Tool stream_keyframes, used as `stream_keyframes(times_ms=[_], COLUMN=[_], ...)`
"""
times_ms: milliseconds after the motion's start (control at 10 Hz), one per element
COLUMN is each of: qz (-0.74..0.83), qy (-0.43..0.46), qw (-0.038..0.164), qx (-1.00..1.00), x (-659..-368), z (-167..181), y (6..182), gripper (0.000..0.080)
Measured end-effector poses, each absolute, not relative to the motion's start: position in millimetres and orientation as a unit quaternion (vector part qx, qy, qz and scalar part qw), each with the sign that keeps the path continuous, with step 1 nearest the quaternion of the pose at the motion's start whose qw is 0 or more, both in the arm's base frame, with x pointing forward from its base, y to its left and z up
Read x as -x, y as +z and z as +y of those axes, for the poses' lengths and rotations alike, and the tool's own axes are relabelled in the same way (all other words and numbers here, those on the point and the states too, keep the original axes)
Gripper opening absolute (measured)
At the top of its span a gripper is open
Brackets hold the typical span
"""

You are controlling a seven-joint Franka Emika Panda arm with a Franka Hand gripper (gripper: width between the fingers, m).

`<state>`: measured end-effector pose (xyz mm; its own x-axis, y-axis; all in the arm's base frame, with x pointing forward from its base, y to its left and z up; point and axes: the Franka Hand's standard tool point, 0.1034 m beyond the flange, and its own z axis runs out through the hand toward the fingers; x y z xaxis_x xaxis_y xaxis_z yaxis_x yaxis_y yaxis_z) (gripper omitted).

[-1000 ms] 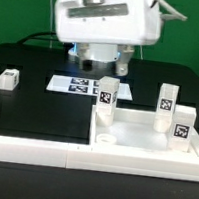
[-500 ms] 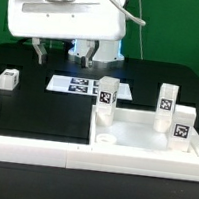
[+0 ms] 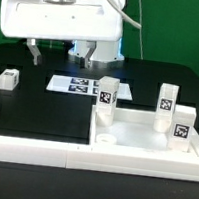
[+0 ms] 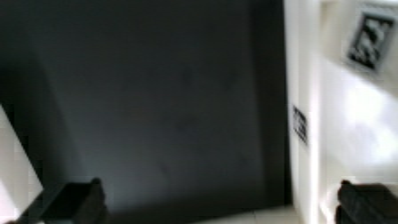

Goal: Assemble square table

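White plastic fills the exterior view's right: the square top [image 3: 144, 133] sits there with three leg blocks [image 3: 107, 92] on it, and one leg [image 3: 8, 77] waits far left. Your gripper [image 3: 61, 54] hangs wide open, holding nothing. Wrist view shows its fingertips [image 4: 71, 200] spread over bare black table [image 4: 160, 100], and you have one leg left to fit.

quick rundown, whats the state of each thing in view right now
gripper: open, holding nothing, up above the table
table top: lying flat against the front rails
three legs: standing upright at the table top
fourth leg: lying apart at the exterior view's left
marker board: flat on the table
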<state>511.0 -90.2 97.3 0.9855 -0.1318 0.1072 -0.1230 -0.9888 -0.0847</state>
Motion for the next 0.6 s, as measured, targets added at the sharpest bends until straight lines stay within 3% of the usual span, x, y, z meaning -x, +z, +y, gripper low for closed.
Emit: stream_keyframes(times_ms=[100, 200, 300, 400, 600], qz=[0.037, 0.029, 0.017, 0.008, 0.015], qy=[-0.041, 0.009, 0.046, 0.059, 0.137], qw=[0.017, 0.024, 0.014, 0.007, 0.030], qx=[0.998, 0.999, 0.999, 0.998, 0.990], x=[-474.3, -448.1, -432.9, -426.2, -431.0], z=[-118.2, -135.7, -164.8, -184.3, -165.3], y=[75.1, 61.7, 50.4, 42.0, 45.1], gripper=[0.0649, 0.0649, 0.0649, 0.0649, 0.0649])
